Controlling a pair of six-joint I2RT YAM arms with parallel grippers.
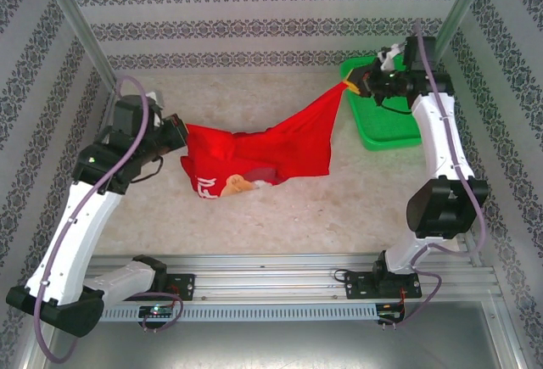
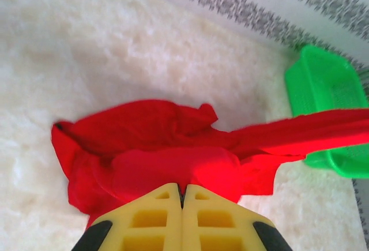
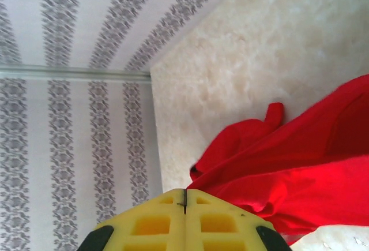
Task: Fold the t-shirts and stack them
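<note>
At the left of the top view, the left gripper [image 1: 181,136] is high over the table [image 1: 254,225], which has a cream, fluffy cover. In the left wrist view its yellow fingers [image 2: 153,219] are pressed together, with no gap between them, and red cloth comes out right at their tips. So this gripper pinches the left end of the red t-shirt [image 1: 263,150].

From there the t-shirt goes to the right as one long, sagging piece, in the middle of the table. Its left and lower part is bunched and lies on the cover. There a bit of the print [image 1: 231,186] shows, white letters and a tan shape, but it is too crumpled to read. The left wrist view shows the t-shirt [image 2: 173,164] in loose folds on the cover, and one stretched band runs to the right, in front of the green basket [image 2: 323,83].

Further right, the cloth rises and becomes narrow, up to the right gripper [image 1: 352,86], which is at the far left corner of the green basket [image 1: 386,130], at the far right of the table. In the right wrist view its yellow fingers [image 3: 150,223] are also closed tight on each other, and the t-shirt [image 3: 300,170] hangs away to the right of them. The narrow end of the cloth is held in this gripper.
</note>
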